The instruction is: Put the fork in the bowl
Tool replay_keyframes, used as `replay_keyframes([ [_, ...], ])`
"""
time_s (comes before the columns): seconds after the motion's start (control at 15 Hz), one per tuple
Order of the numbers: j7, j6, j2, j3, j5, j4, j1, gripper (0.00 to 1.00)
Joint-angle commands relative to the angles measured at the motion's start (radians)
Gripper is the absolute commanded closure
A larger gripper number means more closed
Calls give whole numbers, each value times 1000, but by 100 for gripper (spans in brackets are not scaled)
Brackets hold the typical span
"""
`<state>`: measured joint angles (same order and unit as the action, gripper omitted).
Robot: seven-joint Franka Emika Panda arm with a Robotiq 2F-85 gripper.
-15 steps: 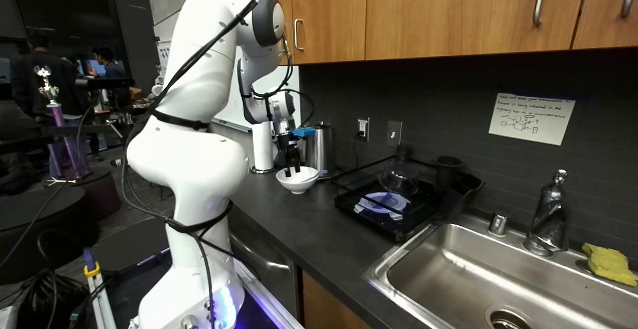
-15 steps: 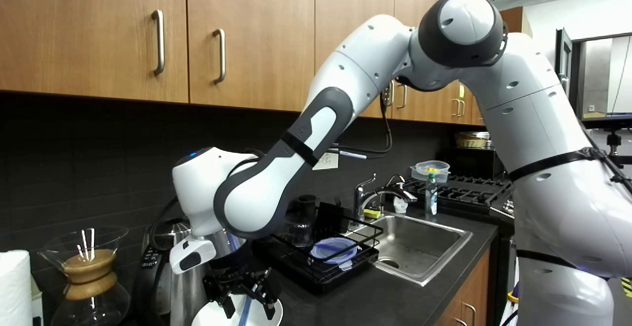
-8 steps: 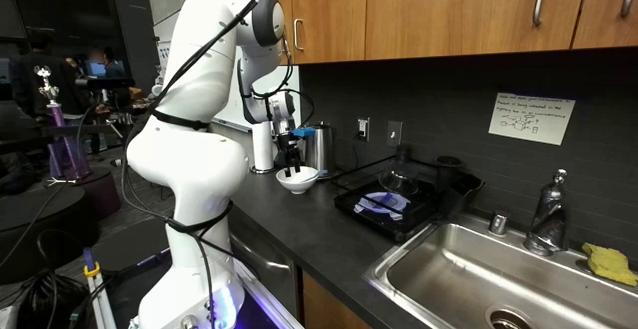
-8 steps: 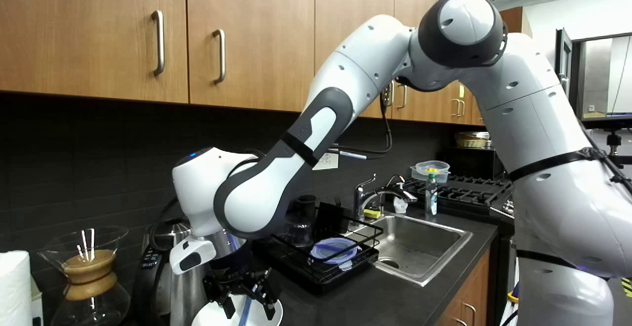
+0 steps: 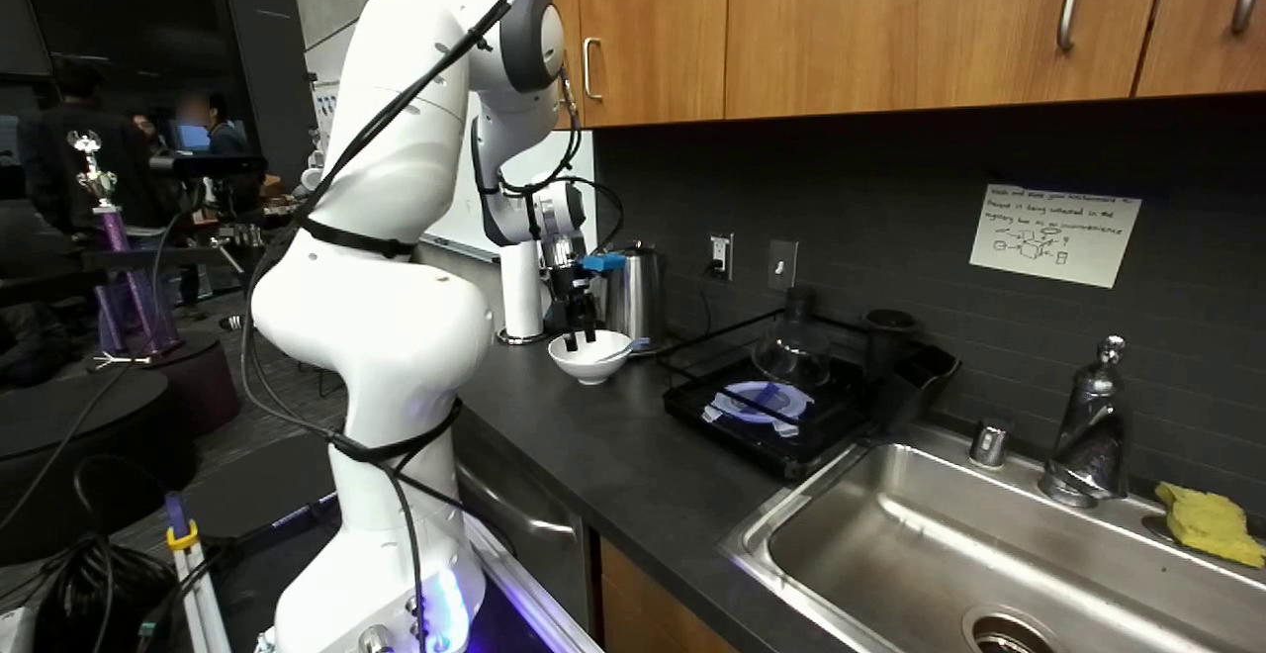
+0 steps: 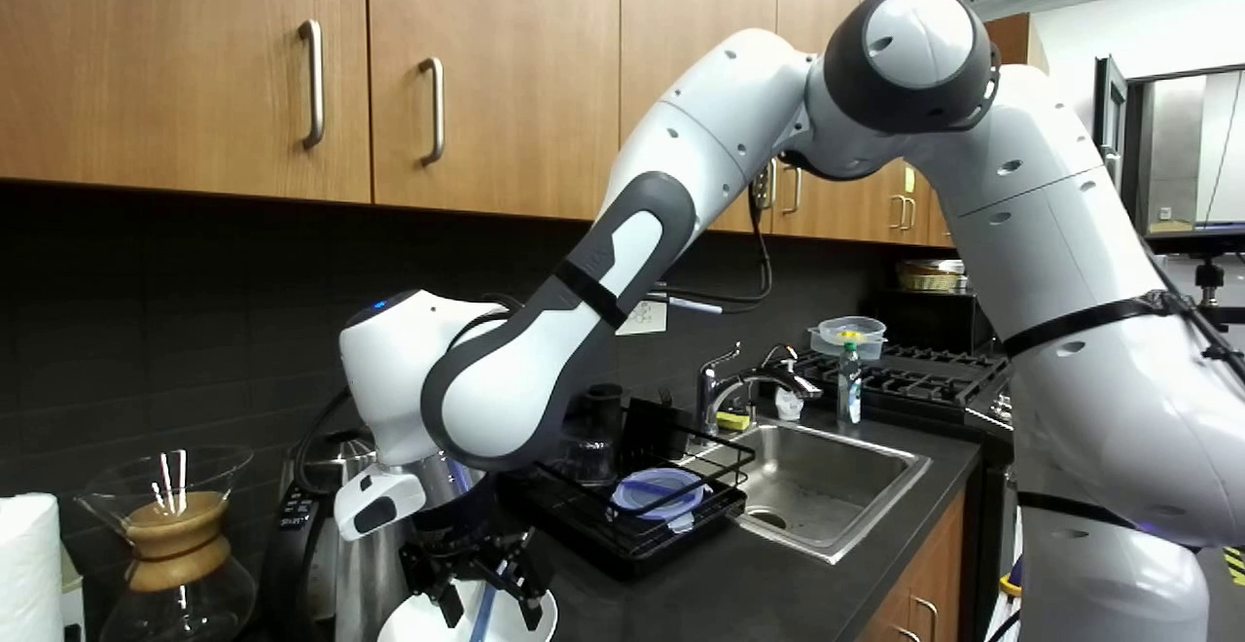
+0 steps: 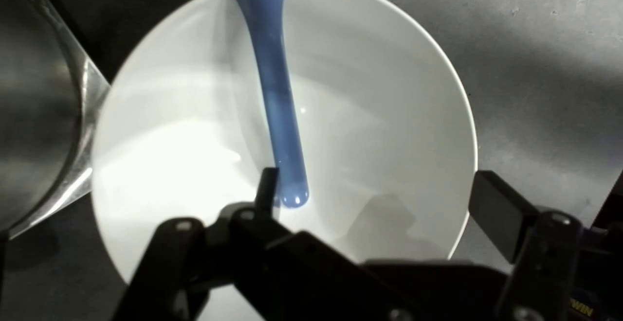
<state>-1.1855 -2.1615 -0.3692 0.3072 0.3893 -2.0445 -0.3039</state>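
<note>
A white bowl (image 5: pixel 586 368) stands on the dark counter; it also shows in an exterior view (image 6: pixel 418 621) and fills much of the wrist view (image 7: pixel 370 68). The blue fork (image 7: pixel 275 87) leans in the bowl, handle end down inside and wider end over the rim, cut off at the top of the wrist view. It also shows in both exterior views (image 5: pixel 623 347) (image 6: pixel 482 613). My gripper (image 7: pixel 377 187) points down over the bowl with fingers wide apart and nothing between them; it shows in both exterior views (image 5: pixel 581 339) (image 6: pixel 492 611). One finger overlaps the handle's end in view; contact cannot be told.
A metal kettle (image 5: pixel 638 292) stands close beside the bowl, with a paper towel roll (image 5: pixel 521 292) behind. A black dish rack (image 6: pixel 622 516) holds a lidded container. A sink (image 5: pixel 940 534) lies beyond it. A glass carafe (image 6: pixel 180 554) stands near the kettle.
</note>
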Motion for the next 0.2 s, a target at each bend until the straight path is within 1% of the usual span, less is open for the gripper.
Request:
replay_keyframes([
  [0.0,0,3,-1,2,0,3,1,0],
  [0.13,0,3,-1,2,0,2,1,0],
])
